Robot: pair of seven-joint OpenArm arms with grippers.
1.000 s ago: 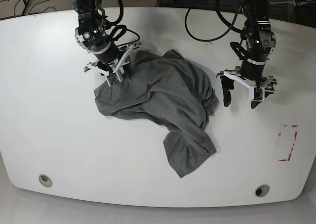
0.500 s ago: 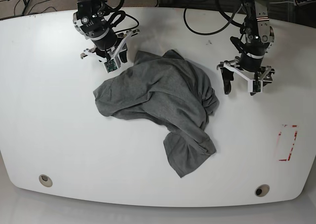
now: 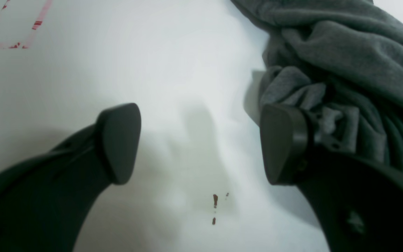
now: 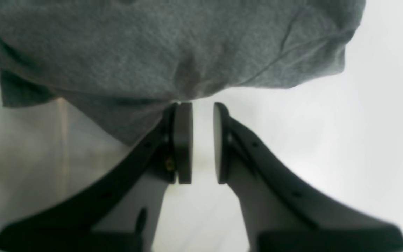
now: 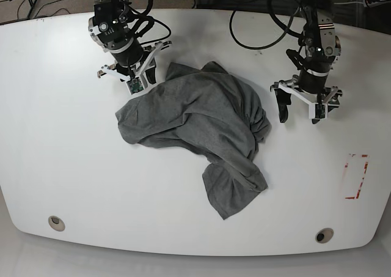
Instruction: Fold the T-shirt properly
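Base view, shirt position: the T-shirt (image 5: 201, 124) lies crumpled near the middle of the worktop (image 5: 61, 155), unfolded, with one lobe trailing toward the near edge.
Long axis: the heap runs roughly diagonally, from the far corner under the right arm down to the near lobe.
Right end effector (image 5: 139, 80): at the far edge of the shirt; in the right wrist view (image 4: 198, 140) its pads stand nearly together with a narrow bare gap, and the cloth (image 4: 173, 49) lies just ahead of the tips, not between them. Nothing is held.
Left end effector (image 5: 299, 109): just beside the bunched side of the shirt; in the left wrist view (image 3: 201, 143) its fingers stand wide apart over bare worktop, with the cloth (image 3: 345, 59) lower down beyond one finger, none between them.
Nearer arm: both sit at the shirt's edge; the right one faces cloth head-on, so I judge it better placed for a pinch.
Step in hand: judged as spreading the shirt flat; folding not yet begun.
Count: one shirt, two arms, one red outline mark (image 5: 356, 176) on the worktop, well apart from the shirt.
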